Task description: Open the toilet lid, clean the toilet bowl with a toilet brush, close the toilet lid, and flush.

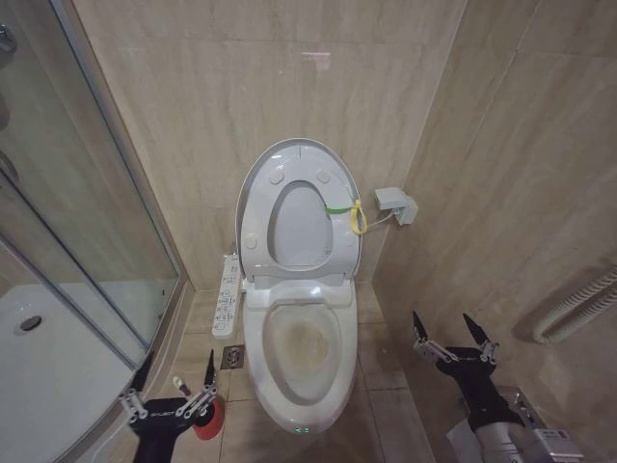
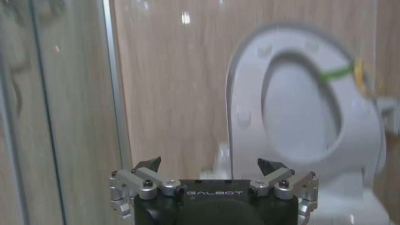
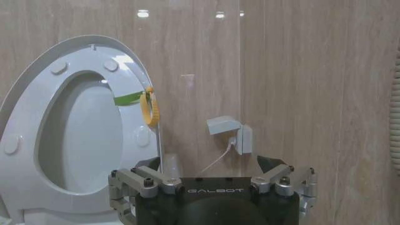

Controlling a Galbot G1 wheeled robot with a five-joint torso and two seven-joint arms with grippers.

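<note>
The glossy white plastic oval toilet lid (image 1: pixel 299 217) stands raised against the far wall, behind the white elongated ceramic toilet bowl (image 1: pixel 301 352). A glass shower enclosure (image 1: pixel 77 241) lies left; a small white wall box (image 1: pixel 395 203) sits right of the lid.

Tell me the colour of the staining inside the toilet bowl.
Yellowish-brown, inside the white toilet bowl; head view shows it best.

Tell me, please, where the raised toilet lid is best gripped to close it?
Grip the toilet lid at its upper right rim, near the yellow loop, coming from the robot's right with the open right claw. It stands upright against the wall, so probably only its thin edge offers a hold.
</note>
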